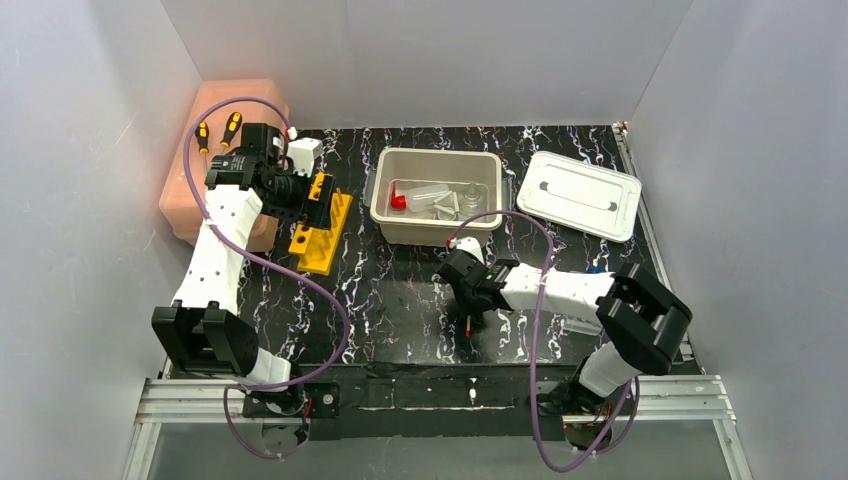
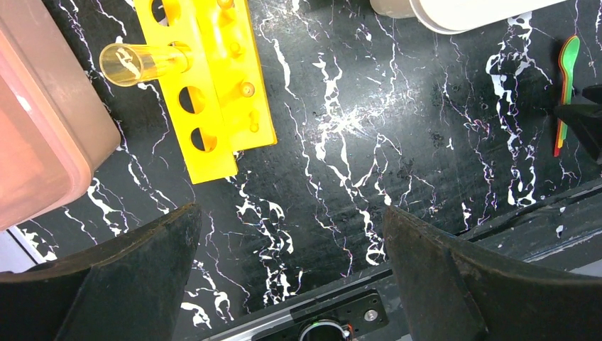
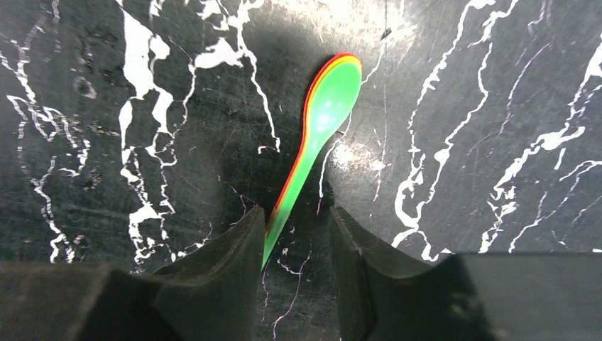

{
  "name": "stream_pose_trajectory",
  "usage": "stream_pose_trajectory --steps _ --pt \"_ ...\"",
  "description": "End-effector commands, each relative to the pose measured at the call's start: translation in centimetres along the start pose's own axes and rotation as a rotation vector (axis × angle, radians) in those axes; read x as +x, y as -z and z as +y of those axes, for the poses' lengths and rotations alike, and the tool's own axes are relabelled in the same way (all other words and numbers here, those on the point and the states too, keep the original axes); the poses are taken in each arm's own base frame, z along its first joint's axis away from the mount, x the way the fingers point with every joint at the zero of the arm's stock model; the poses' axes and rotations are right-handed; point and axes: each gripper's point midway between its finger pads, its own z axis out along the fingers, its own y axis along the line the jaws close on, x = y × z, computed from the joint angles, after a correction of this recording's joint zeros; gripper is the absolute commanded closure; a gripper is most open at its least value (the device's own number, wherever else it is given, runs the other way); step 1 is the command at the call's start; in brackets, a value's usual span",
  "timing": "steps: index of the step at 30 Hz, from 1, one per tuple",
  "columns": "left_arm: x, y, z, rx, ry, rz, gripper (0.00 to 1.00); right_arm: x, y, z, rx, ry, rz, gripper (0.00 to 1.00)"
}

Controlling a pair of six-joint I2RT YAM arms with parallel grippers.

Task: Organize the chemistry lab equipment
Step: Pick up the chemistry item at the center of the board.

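As my right tool straddles its handle, the green spoon lies flat on the table
Its jaws stand narrow with a gap beside the handle; my left tool gapes wide near the yellow rack

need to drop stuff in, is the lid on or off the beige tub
Off. The lid lies flat on the table right of the tub, whose open top shows the squeeze bottle inside.
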Motion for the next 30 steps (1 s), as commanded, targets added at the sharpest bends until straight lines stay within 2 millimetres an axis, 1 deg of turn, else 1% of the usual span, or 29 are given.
stream_pose_trajectory --steps 1,5,8,13,18,22,26,30 --pt "0.2 1.1 -0.1 -0.007 -0.004 -0.008 0.01 0.4 -1.0 0.5 -0.012 -0.001 0.001 0.57" --pt "0.3 0.9 -0.1 -0.006 -0.004 -0.004 0.01 0.8 -1.0 0.4 -0.014 -0.005 0.006 0.66" --pt "0.3 0.9 -0.1 -0.002 -0.004 -0.004 0.01 0.5 -0.4 0.4 -0.02 -0.01 -0.003 0.72" --pt "0.1 0.8 -0.2 0.003 -0.004 -0.006 0.01 -1.2 1.4 0.4 -0.037 0.006 -0.043 0.85" --pt "0.3 0.5 -0.1 0.004 -0.003 0.001 0.01 -3.6 4.2 0.8 -0.08 0.044 -0.092 0.89" --pt "-0.1 0.6 -0.2 0.008 -0.004 -0.007 0.01 -6.2 6.7 0.7 -0.095 0.053 -0.163 0.91" --pt "-0.4 0.9 -0.2 0.006 -0.008 -0.02 0.01 -9.2 9.5 1.4 -0.137 0.067 -0.233 0.91" --pt "-0.1 0.7 -0.3 0.009 -0.008 -0.016 0.01 -12.9 12.6 1.8 -0.141 0.097 -0.298 0.92"
